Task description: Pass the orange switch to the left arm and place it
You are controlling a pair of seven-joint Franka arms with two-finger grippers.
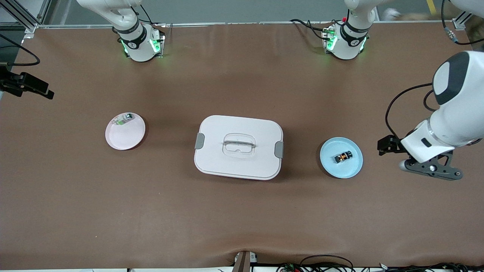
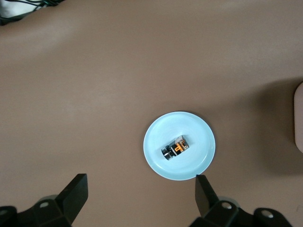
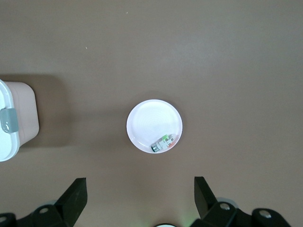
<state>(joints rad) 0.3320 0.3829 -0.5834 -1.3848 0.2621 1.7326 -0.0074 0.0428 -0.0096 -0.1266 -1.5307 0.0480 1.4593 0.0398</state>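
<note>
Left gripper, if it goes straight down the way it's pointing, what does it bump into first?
Probably the bare brown table. The left gripper hangs open, pointing down, and its wrist view shows the blue plate with the orange switch slightly off from between its fingers. Depth is hard to judge, so it might clip the plate's rim.

I found no readable text, label, brand or number on anything in my three views of the table.

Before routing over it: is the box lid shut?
Shut: the lid sits flush on the box, with both grey clips down.
</note>
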